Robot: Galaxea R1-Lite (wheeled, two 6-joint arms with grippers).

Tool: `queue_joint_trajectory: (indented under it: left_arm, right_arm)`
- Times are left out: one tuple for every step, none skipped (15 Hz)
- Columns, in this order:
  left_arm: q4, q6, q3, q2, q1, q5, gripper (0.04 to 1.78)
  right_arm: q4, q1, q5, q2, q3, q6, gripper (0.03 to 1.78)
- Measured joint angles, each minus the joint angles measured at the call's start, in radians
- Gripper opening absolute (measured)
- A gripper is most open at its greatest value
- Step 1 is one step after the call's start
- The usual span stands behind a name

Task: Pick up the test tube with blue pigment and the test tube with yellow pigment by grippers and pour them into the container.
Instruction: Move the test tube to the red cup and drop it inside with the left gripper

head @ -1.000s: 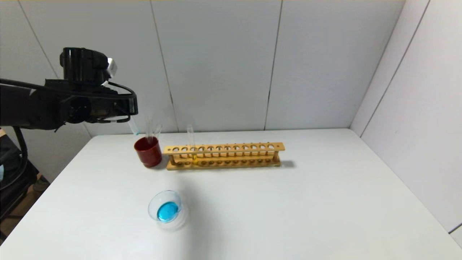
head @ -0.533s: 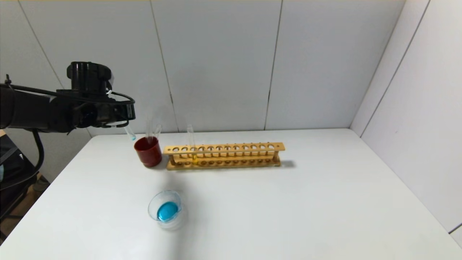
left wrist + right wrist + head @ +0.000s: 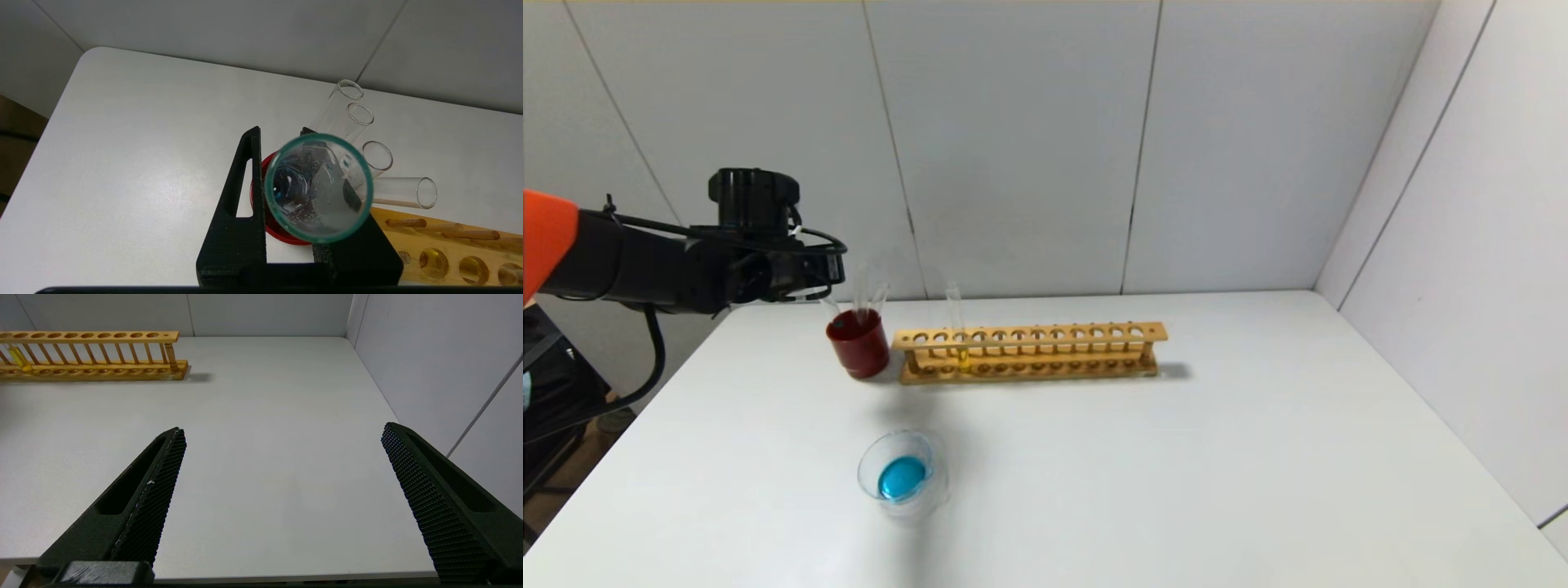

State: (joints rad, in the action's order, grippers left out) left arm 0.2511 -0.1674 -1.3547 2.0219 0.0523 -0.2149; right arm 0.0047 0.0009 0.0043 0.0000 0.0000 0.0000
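My left gripper (image 3: 827,276) is shut on the test tube with blue pigment (image 3: 832,311), which holds only a blue trace. I hold it tilted over the dark red cup (image 3: 859,347), with its lower end at the cup's mouth. In the left wrist view my gripper (image 3: 281,136) grips the tube (image 3: 318,188), seen from its open end. The container (image 3: 870,459) stands at the near left with blue liquid in it. The test tube with yellow pigment (image 3: 956,322) stands in the wooden rack (image 3: 1029,351). My right gripper (image 3: 282,428) is open and empty over the table's right side.
Colourless tubes (image 3: 867,296) lean in the red cup, close beside my held tube; they also show in the left wrist view (image 3: 347,110). The rack stands just right of the cup and also shows in the right wrist view (image 3: 94,367). Walls stand behind and to the right.
My left gripper has moved down and to the right with the blue tube. The tube's lower end went from above and left of the red cup to its mouth.
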Motion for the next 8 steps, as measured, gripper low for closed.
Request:
queue_joint_trajectory:
  left_arm:
    - [0.0, -0.004, 0.0, 0.007, 0.001, 0.0, 0.34]
    - [0.002, -0.011, -0.001, 0.013, 0.001, 0.0, 0.34]
    - [0.008, -0.02, -0.002, 0.02, 0.001, 0.002, 0.34]
    - [0.022, -0.024, -0.002, 0.027, 0.003, 0.004, 0.34]
    - [0.035, -0.027, -0.002, 0.035, 0.005, 0.006, 0.34]
    - [0.038, -0.028, -0.002, 0.041, 0.005, 0.007, 0.34]
    - [0.042, -0.029, -0.001, 0.047, 0.006, 0.007, 0.34]
    - [0.047, -0.031, -0.001, 0.053, 0.007, 0.007, 0.34]
  right_arm:
    - [0.0, 0.0, 0.0, 0.0, 0.0, 0.0, 1.75]
    - [0.0, 0.0, 0.0, 0.0, 0.0, 0.0, 1.75]
    - [0.0, 0.0, 0.0, 0.0, 0.0, 0.0, 1.75]
    - [0.0, 0.0, 0.0, 0.0, 0.0, 0.0, 1.75]
    - [0.0, 0.0, 0.0, 0.0, 0.0, 0.0, 1.75]
    - [0.0, 0.001, 0.0, 0.0, 0.0, 0.0, 1.75]
    - [0.0, 0.001, 0.0, 0.0, 0.0, 0.0, 1.75]
    - [0.0, 0.0, 0.0, 0.0, 0.0, 0.0, 1.75]
